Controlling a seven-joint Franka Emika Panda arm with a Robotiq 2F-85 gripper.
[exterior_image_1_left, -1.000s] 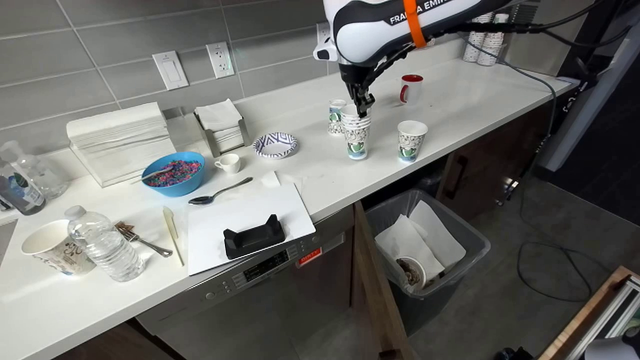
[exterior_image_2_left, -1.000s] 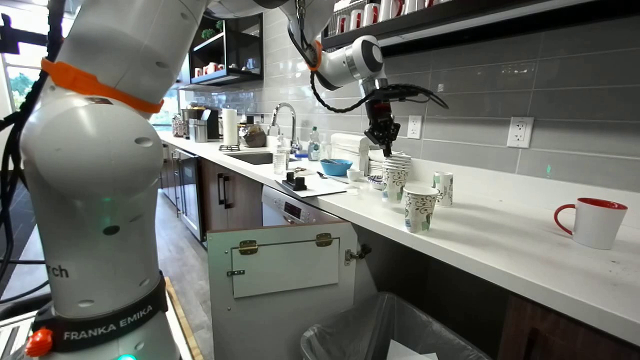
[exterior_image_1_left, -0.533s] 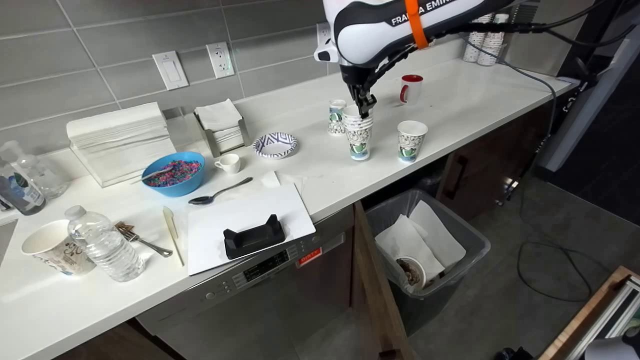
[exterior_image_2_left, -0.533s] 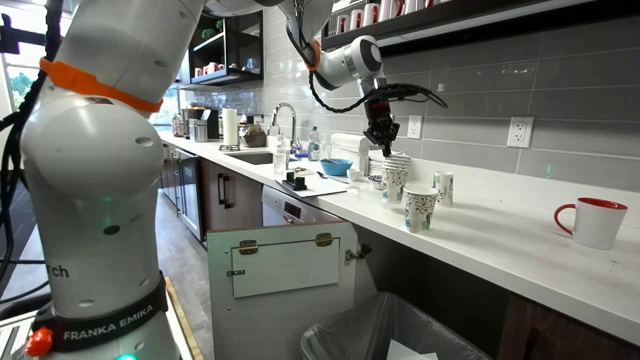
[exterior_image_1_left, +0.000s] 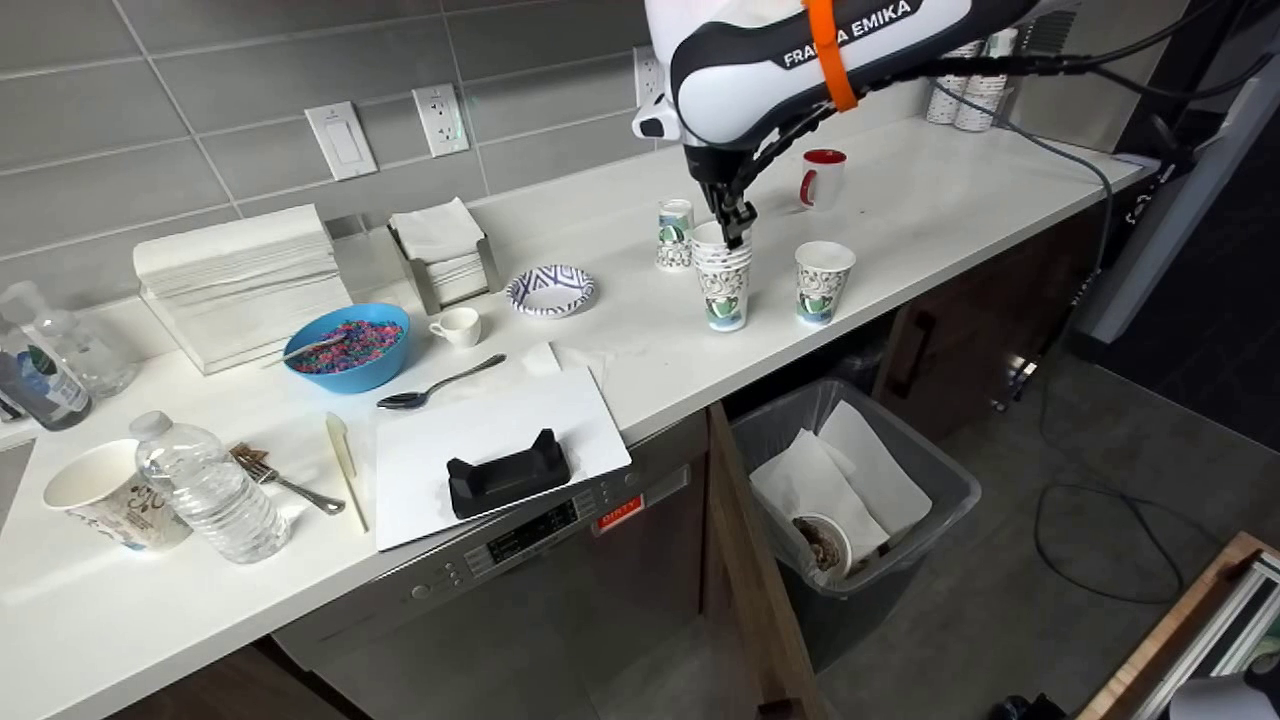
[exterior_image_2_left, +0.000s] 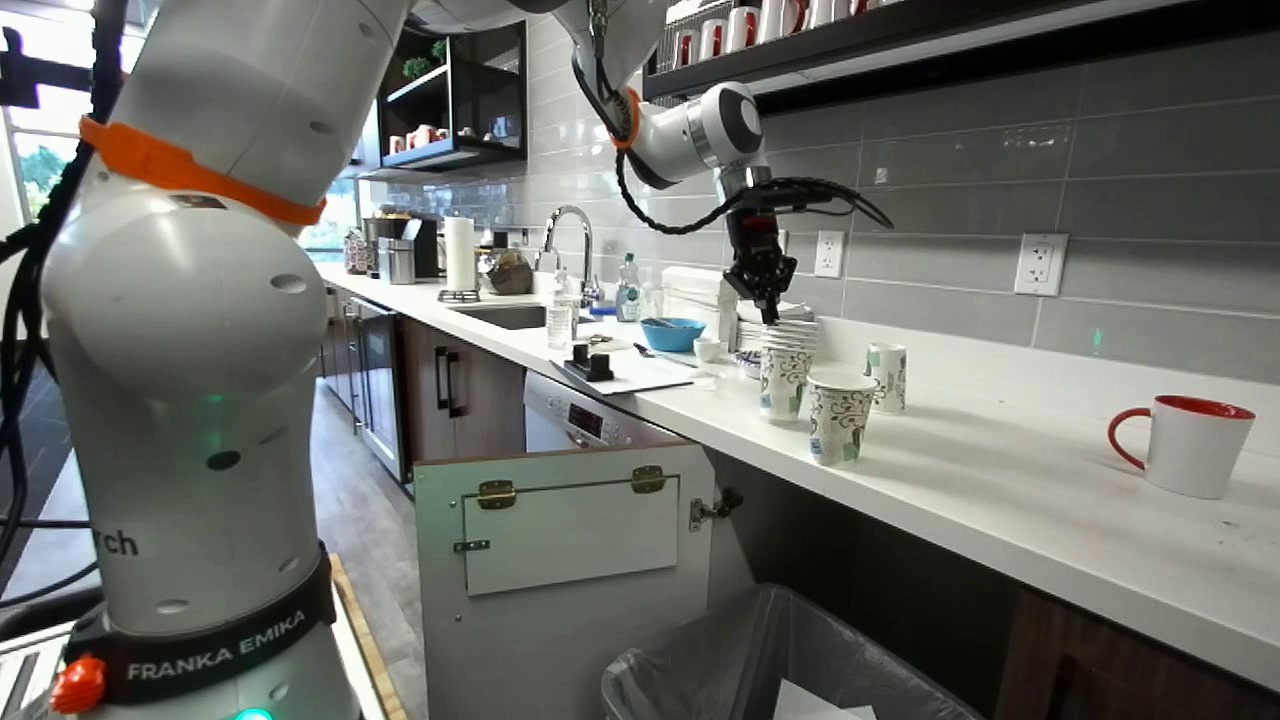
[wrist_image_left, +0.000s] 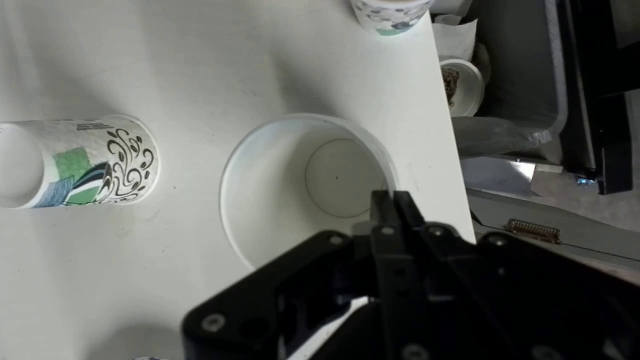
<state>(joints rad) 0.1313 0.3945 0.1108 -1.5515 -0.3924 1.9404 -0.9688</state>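
Pinching the rim of the cup stack (exterior_image_1_left: 725, 290), your gripper (wrist_image_left: 394, 202) is clenched on it, fingertips together w/ the cup wall btwn them; wrist cam shows one inside the mouth, one outside. Can't tell how many of the nested cups you've got. Stack's upright nr the front edge of the white counter (exterior_image_1_left: 640, 330); whether its base touches isn't clear.

Nr it, twds the tiled wall (exterior_image_1_left: 570, 60), you have an upside-down cup (wrist_image_left: 100, 162), & a single paper cup (exterior_image_1_left: 822, 285) stands upright by the edge. Past those, a red-lined mug (exterior_image_1_left: 825, 185).

Opp. way along the counter: patterned paper bowl (exterior_image_1_left: 550, 292), small white cup (exterior_image_1_left: 459, 328), then blue bowl (exterior_image_1_left: 375, 378) w/ multicolored bits (exterior_image_1_left: 360, 345) & a utensil (exterior_image_1_left: 320, 344) in it. Spoon (exterior_image_1_left: 402, 401) lies nr the white board (exterior_image_1_left: 590, 430), which has a black holder (exterior_image_1_left: 510, 480) on it. Farther still you see a clear water btl (exterior_image_1_left: 215, 490), next to a big paper cup (exterior_image_1_left: 115, 495).

Below the counter you've an open trash bin (exterior_image_1_left: 840, 620) w/ white papers (exterior_image_1_left: 890, 470) & a round white container (wrist_image_left: 467, 95) of brown stuff in it.
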